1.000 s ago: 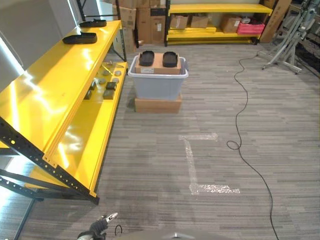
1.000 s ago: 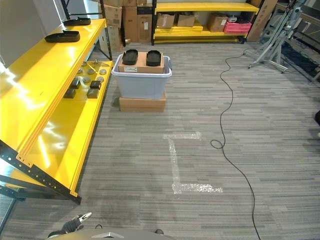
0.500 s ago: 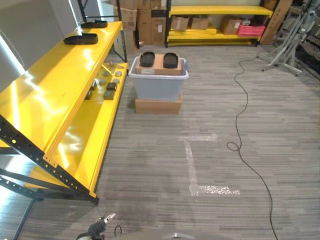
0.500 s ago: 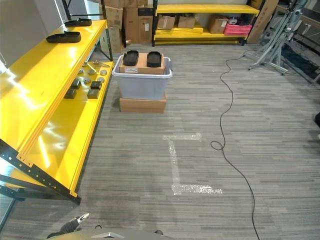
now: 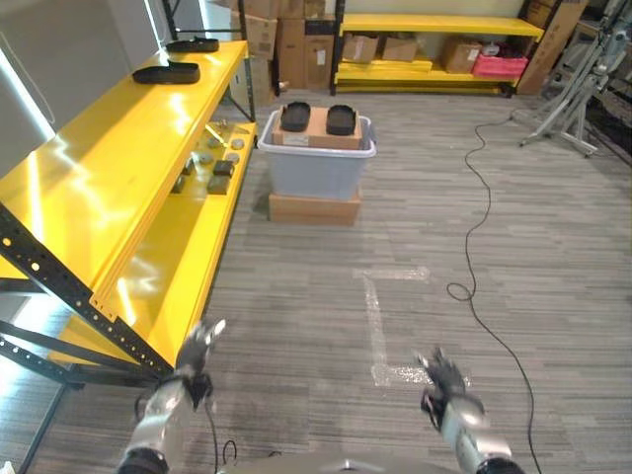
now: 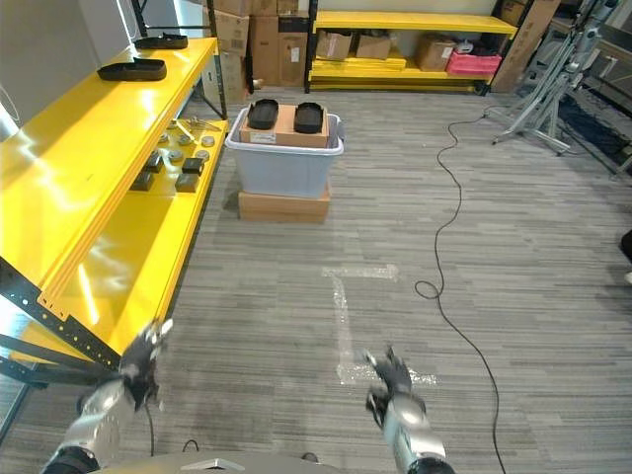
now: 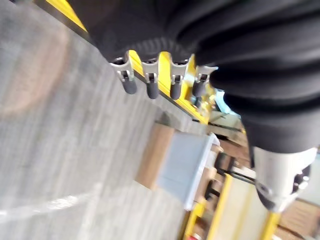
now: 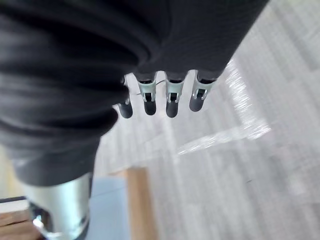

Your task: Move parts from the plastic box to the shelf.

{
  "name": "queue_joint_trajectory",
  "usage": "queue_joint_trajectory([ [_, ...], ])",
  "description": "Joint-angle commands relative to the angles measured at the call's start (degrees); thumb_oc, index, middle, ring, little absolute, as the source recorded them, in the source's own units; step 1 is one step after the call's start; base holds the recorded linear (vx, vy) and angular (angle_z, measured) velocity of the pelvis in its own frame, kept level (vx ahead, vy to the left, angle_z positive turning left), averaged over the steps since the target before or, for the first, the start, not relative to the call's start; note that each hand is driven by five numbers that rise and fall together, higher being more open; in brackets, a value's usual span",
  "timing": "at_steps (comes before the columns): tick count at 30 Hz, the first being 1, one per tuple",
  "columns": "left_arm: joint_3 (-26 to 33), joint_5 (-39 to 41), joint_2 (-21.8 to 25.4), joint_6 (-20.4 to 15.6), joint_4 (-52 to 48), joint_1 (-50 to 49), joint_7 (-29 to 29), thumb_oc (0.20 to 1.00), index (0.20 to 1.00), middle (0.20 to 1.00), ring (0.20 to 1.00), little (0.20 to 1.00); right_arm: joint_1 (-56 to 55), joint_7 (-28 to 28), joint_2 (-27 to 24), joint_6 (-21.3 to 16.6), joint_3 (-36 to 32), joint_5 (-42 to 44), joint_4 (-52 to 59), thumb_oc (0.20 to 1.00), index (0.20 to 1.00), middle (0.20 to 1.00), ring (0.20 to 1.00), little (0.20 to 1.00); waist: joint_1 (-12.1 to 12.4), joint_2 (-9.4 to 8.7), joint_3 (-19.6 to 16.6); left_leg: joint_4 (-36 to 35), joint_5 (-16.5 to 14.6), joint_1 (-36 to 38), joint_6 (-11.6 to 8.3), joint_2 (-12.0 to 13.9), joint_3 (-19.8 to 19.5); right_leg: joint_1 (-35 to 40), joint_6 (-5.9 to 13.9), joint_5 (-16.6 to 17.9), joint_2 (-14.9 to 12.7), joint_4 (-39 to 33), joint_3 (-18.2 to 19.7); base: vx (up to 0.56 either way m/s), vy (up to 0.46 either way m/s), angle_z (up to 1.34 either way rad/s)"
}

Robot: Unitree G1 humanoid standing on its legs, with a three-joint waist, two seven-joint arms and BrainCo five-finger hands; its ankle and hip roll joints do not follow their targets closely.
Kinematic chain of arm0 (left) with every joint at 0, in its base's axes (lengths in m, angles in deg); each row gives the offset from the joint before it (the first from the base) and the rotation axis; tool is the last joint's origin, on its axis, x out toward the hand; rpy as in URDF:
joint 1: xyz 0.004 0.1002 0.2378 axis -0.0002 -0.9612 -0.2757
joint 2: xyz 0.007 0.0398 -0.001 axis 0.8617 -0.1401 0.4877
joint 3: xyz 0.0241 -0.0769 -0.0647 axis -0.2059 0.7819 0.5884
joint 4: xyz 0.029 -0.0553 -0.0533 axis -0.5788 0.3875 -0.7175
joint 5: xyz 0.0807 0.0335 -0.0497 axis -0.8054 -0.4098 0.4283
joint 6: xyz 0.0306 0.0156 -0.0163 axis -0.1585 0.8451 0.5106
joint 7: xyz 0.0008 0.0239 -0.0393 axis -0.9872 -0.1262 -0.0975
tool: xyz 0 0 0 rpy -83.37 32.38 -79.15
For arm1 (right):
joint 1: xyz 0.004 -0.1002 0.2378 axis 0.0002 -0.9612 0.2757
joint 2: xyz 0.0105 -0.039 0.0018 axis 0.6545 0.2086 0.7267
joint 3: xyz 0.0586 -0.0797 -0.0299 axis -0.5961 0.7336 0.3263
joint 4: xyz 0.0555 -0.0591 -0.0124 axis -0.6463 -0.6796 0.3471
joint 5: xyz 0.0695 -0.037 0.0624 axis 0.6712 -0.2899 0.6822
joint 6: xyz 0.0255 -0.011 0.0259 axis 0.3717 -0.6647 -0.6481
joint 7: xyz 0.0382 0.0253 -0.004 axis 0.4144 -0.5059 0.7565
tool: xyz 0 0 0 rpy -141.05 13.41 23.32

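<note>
**Both hands raised into view, nothing held**

Compared with half a second ago, both hands have been lifted over the near floor: the left hand [image 5: 197, 348] near the yellow shelf [image 5: 109, 168], the right hand [image 5: 441, 373] above the tape mark [image 5: 380, 331]. Fingers are seen straight and empty in both wrist views. The plastic box [image 5: 317, 166] is well apart, far ahead on a cardboard box [image 5: 314, 207], with two dark parts [image 5: 294, 116] on top. No pickup is judged started. Small items on the lower shelf level cannot be identified.
</note>
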Motion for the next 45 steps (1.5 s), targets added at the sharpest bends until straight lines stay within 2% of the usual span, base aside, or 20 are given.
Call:
queue_joint_trajectory([
  [1,2.53,1.92,2.07,0.53,-0.54,3.71,-1.57,1.000,1.000,1.000,1.000,1.000,2.36,1.90,-2.36,-0.58,-0.93,0.41,1.09,1.000,1.000,1.000,1.000,1.000,0.04,-0.58,-0.88,1.64,-2.60,-1.56,-2.14,2.43,4.18,-1.43,4.96,-0.41,-2.86,0.59,-1.45,0.00,0.000,0.00],
  [2,2.64,1.81,2.19,0.26,-1.11,3.62,-1.79,1.000,1.000,1.000,1.000,1.000,2.29,1.59,-2.46,-1.21,-1.01,0.42,1.54,1.000,1.000,1.000,1.000,1.000,0.01,-0.57,-0.87,1.61,-2.58,-1.52,-2.14,2.43,4.22,-1.41,4.96,-0.41,-2.86,0.58,-1.45,0.00,0.000,0.00],
  [3,3.22,-1.59,3.86,0.04,-7.45,3.73,-5.66,1.000,1.000,1.000,1.000,1.000,2.53,0.35,-3.72,-2.08,-1.96,-0.29,7.54,1.000,1.000,1.000,1.000,1.000,-0.21,-0.47,-0.79,1.50,-2.52,-1.42,-2.18,2.45,4.40,-1.51,4.99,-0.55,-2.80,0.69,-1.44,0.00,0.000,0.00],
  [7,4.98,-2.10,5.70,-0.86,-14.00,3.66,-5.84,1.000,1.000,1.000,1.000,1.000,2.50,-1.73,-5.66,-4.09,-3.50,0.12,14.59,1.000,1.000,1.000,1.000,1.000,-0.27,-0.44,-0.69,1.33,-2.42,-1.32,-2.21,2.46,4.70,-1.43,4.97,-0.72,-2.76,0.57,-1.57,0.01,0.017,-0.03],
  [8,6.71,-1.01,6.69,-0.18,-19.99,3.69,-5.59,1.000,1.000,1.000,1.000,1.000,2.50,-2.91,-6.90,-4.99,-5.22,-0.33,19.56,1.000,1.000,1.000,1.000,1.000,-0.18,-0.35,-0.65,1.30,-2.40,-1.43,-2.28,2.37,4.62,-1.45,5.15,-0.73,-2.70,0.45,-1.61,0.02,0.036,-0.05],
  [9,7.05,-0.60,6.91,0.87,-21.55,3.69,-5.92,1.000,1.000,1.000,1.000,1.000,2.51,-3.33,-7.28,-4.68,-5.61,-0.11,20.84,1.000,1.000,1.000,1.000,1.000,-0.15,-0.30,-0.63,1.32,-2.39,-1.48,-2.33,2.28,4.51,-1.45,5.25,-0.72,-2.71,0.41,-1.63,0.03,0.050,-0.04],
  [14,8.80,2.15,7.13,3.67,-26.89,2.19,-8.26,1.000,1.000,1.000,1.000,1.000,1.13,-1.92,-7.43,-1.05,-6.19,3.59,25.57,1.000,1.000,1.000,1.000,1.000,0.08,-0.39,-0.76,1.67,-2.61,-1.74,-2.23,1.86,4.47,-1.73,5.60,-0.93,-3.22,0.86,-1.83,0.05,0.066,-0.02],
  [20,9.68,4.49,7.29,6.49,-28.34,0.14,-6.86,1.000,1.000,1.000,1.000,1.000,-0.24,-2.26,-6.64,-1.61,-6.02,4.85,26.30,1.000,1.000,1.000,1.000,1.000,0.28,-0.41,-0.28,3.66,-3.73,-2.43,-1.28,0.86,4.70,-2.61,6.09,-1.34,-4.45,2.88,-1.27,0.07,0.105,-0.10],
  [23,9.14,5.83,7.43,6.10,-27.88,0.34,-6.56,1.000,1.000,1.000,1.000,1.000,0.24,-1.39,-6.52,-1.84,-5.39,4.82,26.08,1.000,1.000,1.000,1.000,1.000,0.29,-0.23,0.02,4.83,-4.36,-2.95,-0.59,0.30,4.46,-3.45,6.33,-1.95,-4.99,4.90,-0.51,0.06,0.108,-0.08],
  [25,8.60,5.84,7.67,5.41,-27.76,0.83,-7.28,1.000,1.000,1.000,1.000,1.000,0.66,-0.82,-6.44,-2.08,-5.02,4.69,25.94,1.000,1.000,1.000,1.000,1.000,0.10,0.00,0.50,6.01,-4.91,-3.48,0.23,-0.19,4.03,-4.66,6.45,-2.90,-5.29,8.41,0.50,0.08,0.163,-0.11],
  [26,8.33,4.33,7.93,4.54,-27.58,1.52,-6.99,1.000,1.000,1.000,1.000,1.000,1.09,-0.11,-6.54,-2.24,-4.70,5.20,26.14,1.000,1.000,1.000,1.000,1.000,-0.18,0.11,1.37,7.91,-5.68,-4.51,1.63,-1.08,3.76,-6.73,6.59,-3.56,-5.54,14.53,1.38,0.07,0.183,-0.13],
  [27,8.02,3.71,7.93,4.35,-27.60,1.90,-7.18,1.000,1.000,1.000,1.000,1.000,1.28,0.37,-6.41,-2.24,-4.55,5.38,26.31,1.000,1.000,1.000,1.000,1.000,-0.37,0.26,1.91,8.42,-5.84,-4.74,2.28,-1.34,3.55,-7.81,6.72,-3.25,-5.60,17.65,1.60,0.09,0.287,-0.08],
  [28,7.71,3.15,7.82,4.42,-27.74,2.68,-7.16,1.000,1.000,1.000,1.000,1.000,1.44,1.02,-5.95,-2.32,-4.05,5.97,26.56,1.000,1.000,1.000,1.000,1.000,-0.76,0.63,3.53,10.30,-6.78,-5.47,4.03,-2.20,3.26,-12.89,7.10,-1.89,-6.57,28.78,2.46,0.04,0.238,-0.02],
  [30,7.58,2.62,7.72,4.33,-27.92,3.02,-7.07,1.000,1.000,1.000,1.000,1.000,0.96,1.24,-5.46,-2.79,-3.46,5.52,26.93,1.000,1.000,1.000,1.000,1.000,-1.02,1.22,5.33,13.06,-8.11,-6.20,5.14,-2.79,3.44,-18.83,6.82,0.89,-7.89,39.88,2.90,0.05,0.219,0.01],
  [32,8.06,1.96,7.60,4.27,-28.02,2.48,-6.51,1.000,1.000,1.000,1.000,1.000,0.15,0.47,-5.25,-2.97,-3.50,6.71,27.20,1.000,1.000,1.000,1.000,1.000,-1.16,1.65,6.52,14.80,-9.12,-6.48,5.84,-3.02,4.02,-22.32,6.71,2.28,-8.80,45.50,2.50,0.11,0.122,-0.06],
  [33,8.67,2.08,7.75,3.57,-28.02,1.72,-6.87,1.000,1.000,1.000,1.000,1.000,-0.78,-1.14,-4.98,-3.06,-3.73,7.05,27.20,1.000,1.000,1.000,1.000,1.000,-1.31,0.98,7.13,16.24,-10.70,-6.43,6.02,-3.90,4.44,-24.35,7.53,4.87,-9.59,42.24,1.81,0.21,0.018,-0.31],
  [35,8.96,2.16,8.13,3.28,-28.19,1.38,-7.29,1.000,1.000,1.000,1.000,1.000,-0.99,-2.17,-4.84,-3.50,-3.83,6.90,26.84,1.000,1.000,1.000,1.000,1.000,-1.47,0.16,7.20,16.85,-11.85,-5.97,5.39,-4.43,4.15,-23.27,8.08,5.79,-9.33,35.02,1.52,0.27,-0.097,-0.27],
  [37,8.78,2.63,8.67,3.46,-28.63,1.41,-7.83,1.000,1.000,1.000,1.000,1.000,-1.12,-3.11,-5.07,-3.95,-4.19,7.61,26.47,1.000,1.000,1.000,1.000,1.000,-1.98,-1.48,7.10,17.51,-13.58,-5.05,4.38,-5.53,2.93,-21.18,9.00,7.09,-8.78,21.75,1.95,0.35,-0.175,-0.05],
  [40,7.99,2.88,8.65,3.18,-28.90,1.09,-8.01,1.000,1.000,1.000,1.000,1.000,-2.50,-4.92,-6.78,-3.17,-6.16,9.90,26.87,1.000,1.000,1.000,1.000,1.000,-2.87,-2.91,6.78,18.57,-16.43,-2.53,3.21,-5.36,1.79,-18.81,9.96,8.44,-9.07,2.76,2.05,0.52,-0.209,-0.01],
  [45,7.66,3.75,8.42,3.20,-29.13,-0.55,-8.02,1.000,1.000,1.000,1.000,1.000,-5.22,-6.98,-6.76,-2.31,-7.40,10.00,28.15,1.000,1.000,1.000,1.000,1.000,-3.55,-3.90,6.31,21.53,-19.16,-1.21,2.65,-4.11,2.51,-18.20,10.26,9.15,-9.93,-0.33,1.90,0.49,-0.193,0.17],
])
